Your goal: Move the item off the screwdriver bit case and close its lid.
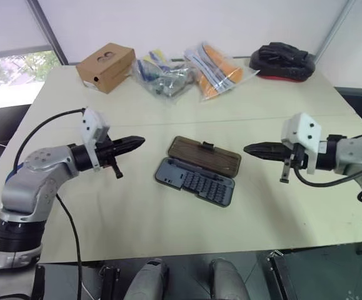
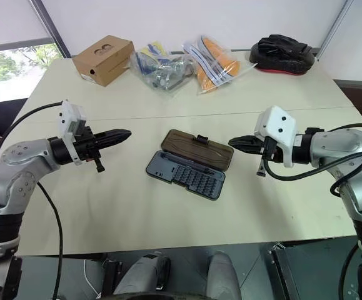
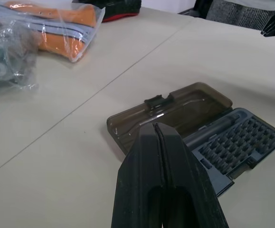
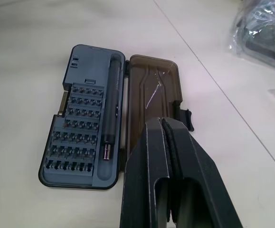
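The screwdriver bit case lies open in the middle of the table, its slate-grey tray nearest me with a dark driver handle in its slot. The brown lid lies flat on the far side of the tray, with its black latch tab on the far edge. Nothing rests on the tray or the lid; the item is mostly hidden behind my left arm. My left gripper hovers shut to the left of the case, pointing at it. My right gripper hovers shut to the right, also pointing at it. Neither touches the case.
Along the table's far edge stand a brown cardboard box, a clear bag of small parts, a bag with orange contents and a black and red object. The cream tabletop is bare around the case.
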